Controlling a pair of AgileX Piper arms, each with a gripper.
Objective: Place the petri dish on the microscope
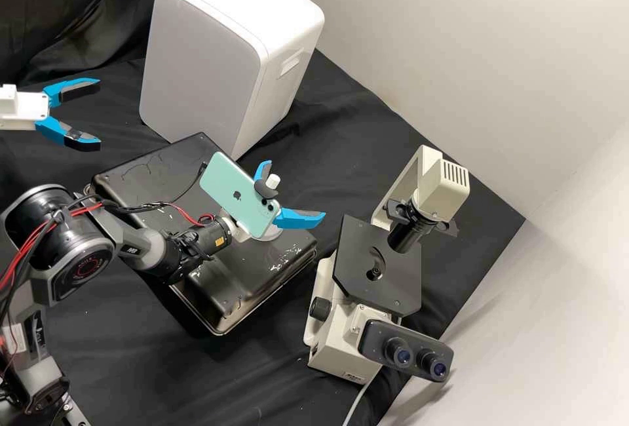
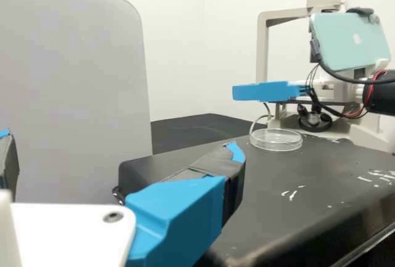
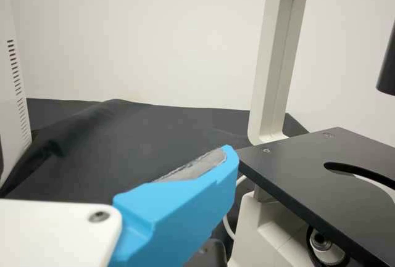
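Pretty clearly a lab: microscope (image 1: 377, 275) at 4 o'clock, white benchtop box (image 1: 223, 52) at 11 o'clock, black-draped tabletop (image 1: 341, 118), plain white walls (image 1: 491, 52).

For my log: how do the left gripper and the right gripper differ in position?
The left gripper is beside the white box, off the black platform; the right gripper is over the petri dish on it. The right gripper is close to the microscope; the left gripper is far. Both are open.
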